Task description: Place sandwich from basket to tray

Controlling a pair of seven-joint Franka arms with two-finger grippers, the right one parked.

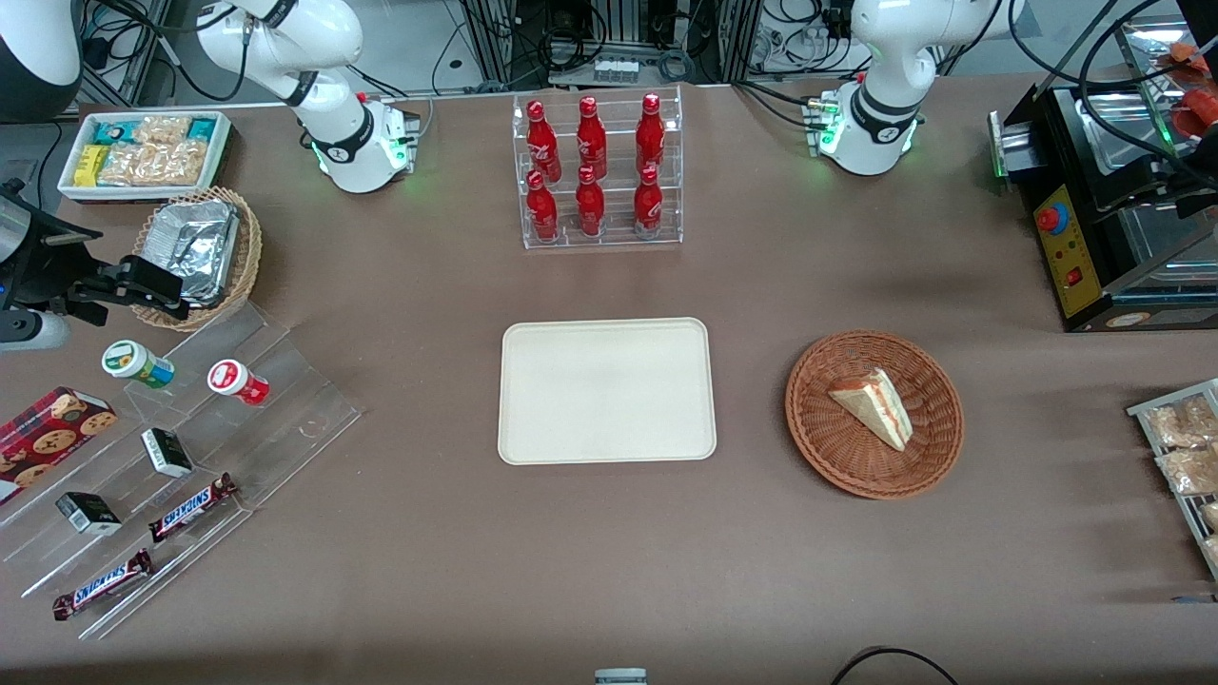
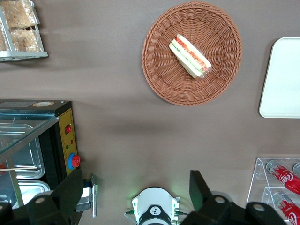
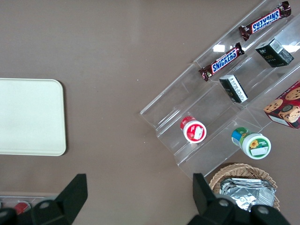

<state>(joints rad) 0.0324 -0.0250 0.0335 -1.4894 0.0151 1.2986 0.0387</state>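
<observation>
In the round reddish-brown wicker basket (image 1: 809,419) (image 2: 154,70) the sandwich (image 1: 875,407) (image 2: 190,56) is seen lying on its side near the middle. It is a pale triangular wedge, and its red and green filling is shown along one edge. Read as a clock face from the front camera, its narrow tip is turned toward 5 o'clock and its broad end toward 10 o'clock. The basket is set on the brown table (image 1: 428,533) at the 3 o'clock of the cream tray (image 1: 606,390) (image 2: 283,79), near it but not touching. A clear rack of red bottles (image 1: 599,171) is stood at the tray's 12 o'clock, farther from the front camera. The left gripper (image 2: 136,190) is held high above the table, between the basket and the working arm's base, with nothing in it. Its dark fingers (image 2: 70,190) are spread wide apart.
</observation>
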